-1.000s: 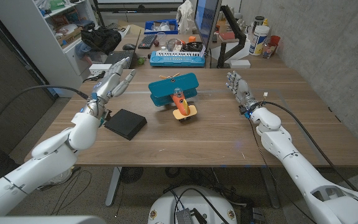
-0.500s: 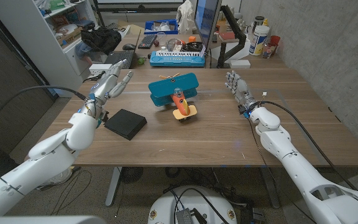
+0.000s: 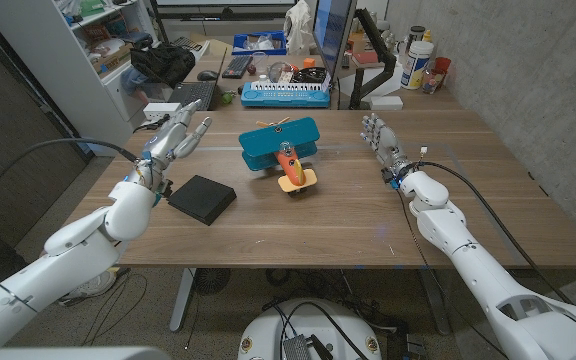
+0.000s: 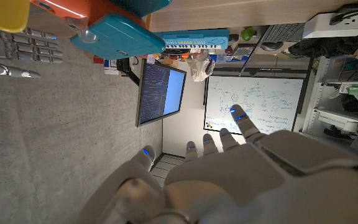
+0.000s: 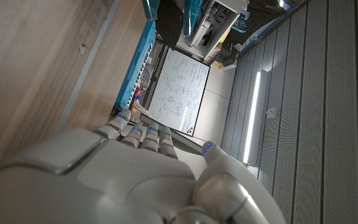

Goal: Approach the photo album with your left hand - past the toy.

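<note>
Album (image 3: 202, 200) lies flat on the table's (image 3: 348, 225) left side, untouched, just inboard of the left forearm. Left hand (image 3: 178, 135) hangs above the table beyond it, fingers spread, grasping nothing, well left of the toy (image 3: 282, 152), so likely mid-approach. Right hand (image 3: 381, 140) stands on edge at far right, fingers loosely extended, empty, seemingly parked clear.

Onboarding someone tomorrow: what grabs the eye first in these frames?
The teal and orange toy plane at the table's middle stands out first. To its left lies the black photo album, with the left hand raised open beyond it. The right hand stands open at the plane's right.
</note>
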You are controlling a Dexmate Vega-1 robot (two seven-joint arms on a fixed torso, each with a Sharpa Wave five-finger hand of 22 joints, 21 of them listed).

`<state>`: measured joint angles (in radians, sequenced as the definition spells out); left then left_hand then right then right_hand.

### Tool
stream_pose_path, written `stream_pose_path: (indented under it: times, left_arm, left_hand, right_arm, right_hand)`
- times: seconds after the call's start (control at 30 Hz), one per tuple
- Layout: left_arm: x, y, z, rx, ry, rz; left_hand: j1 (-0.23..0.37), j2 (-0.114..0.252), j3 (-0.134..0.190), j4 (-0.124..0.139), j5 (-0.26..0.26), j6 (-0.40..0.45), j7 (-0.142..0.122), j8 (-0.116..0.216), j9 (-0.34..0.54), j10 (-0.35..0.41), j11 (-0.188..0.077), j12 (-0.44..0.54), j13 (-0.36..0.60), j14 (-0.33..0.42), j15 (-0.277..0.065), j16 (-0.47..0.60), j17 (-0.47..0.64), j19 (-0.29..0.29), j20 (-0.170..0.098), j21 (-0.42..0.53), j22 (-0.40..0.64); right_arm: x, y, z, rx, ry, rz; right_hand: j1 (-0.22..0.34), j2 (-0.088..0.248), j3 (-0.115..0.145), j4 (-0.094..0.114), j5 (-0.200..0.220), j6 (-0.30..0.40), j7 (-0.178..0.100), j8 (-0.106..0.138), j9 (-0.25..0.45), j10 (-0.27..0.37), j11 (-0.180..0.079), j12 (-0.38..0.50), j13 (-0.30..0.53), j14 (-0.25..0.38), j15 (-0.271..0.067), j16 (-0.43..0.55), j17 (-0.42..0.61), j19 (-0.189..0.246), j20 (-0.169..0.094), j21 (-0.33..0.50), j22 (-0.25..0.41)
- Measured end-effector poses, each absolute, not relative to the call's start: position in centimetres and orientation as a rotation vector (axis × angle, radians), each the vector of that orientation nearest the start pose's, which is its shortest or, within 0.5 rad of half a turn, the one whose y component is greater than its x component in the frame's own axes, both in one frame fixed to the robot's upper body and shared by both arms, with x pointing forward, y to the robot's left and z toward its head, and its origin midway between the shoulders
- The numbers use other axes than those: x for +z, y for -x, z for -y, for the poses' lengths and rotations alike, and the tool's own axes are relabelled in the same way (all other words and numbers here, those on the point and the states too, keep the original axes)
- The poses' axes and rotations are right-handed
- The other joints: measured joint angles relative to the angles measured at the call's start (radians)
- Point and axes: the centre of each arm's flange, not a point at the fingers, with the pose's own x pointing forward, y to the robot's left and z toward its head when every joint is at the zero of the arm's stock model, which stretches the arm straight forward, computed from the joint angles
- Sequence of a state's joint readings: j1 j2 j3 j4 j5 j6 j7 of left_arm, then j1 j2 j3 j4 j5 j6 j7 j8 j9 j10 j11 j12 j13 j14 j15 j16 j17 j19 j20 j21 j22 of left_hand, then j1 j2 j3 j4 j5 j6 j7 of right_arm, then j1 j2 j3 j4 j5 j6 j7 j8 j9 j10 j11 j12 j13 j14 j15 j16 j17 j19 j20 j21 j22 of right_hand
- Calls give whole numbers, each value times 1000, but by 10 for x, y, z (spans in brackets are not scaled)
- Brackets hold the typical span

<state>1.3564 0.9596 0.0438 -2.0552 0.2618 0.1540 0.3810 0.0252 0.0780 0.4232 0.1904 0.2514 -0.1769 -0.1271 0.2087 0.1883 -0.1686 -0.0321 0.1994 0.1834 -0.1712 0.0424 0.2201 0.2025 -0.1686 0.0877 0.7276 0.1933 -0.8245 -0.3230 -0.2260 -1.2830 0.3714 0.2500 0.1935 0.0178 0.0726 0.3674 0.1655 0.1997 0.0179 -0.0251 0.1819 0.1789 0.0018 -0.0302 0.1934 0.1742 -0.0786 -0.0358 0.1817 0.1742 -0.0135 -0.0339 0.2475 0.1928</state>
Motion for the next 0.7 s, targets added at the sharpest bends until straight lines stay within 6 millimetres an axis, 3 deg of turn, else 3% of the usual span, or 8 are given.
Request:
stream_pose_path:
  times: [0.7]
  left_arm:
    - [15,-490,-345,301,-1114,695]
  left_hand:
    - [-8,-3,0,0,0,0,0,-6,0,0,0,0,0,-4,4,-6,0,0,0,0,0]
  right_arm:
    - [-6,-658,245,301,79,647]
  right_hand:
    - [0,0,0,0,0,0,0,0,0,0,0,0,0,0,0,0,0,0,0,-4,0]
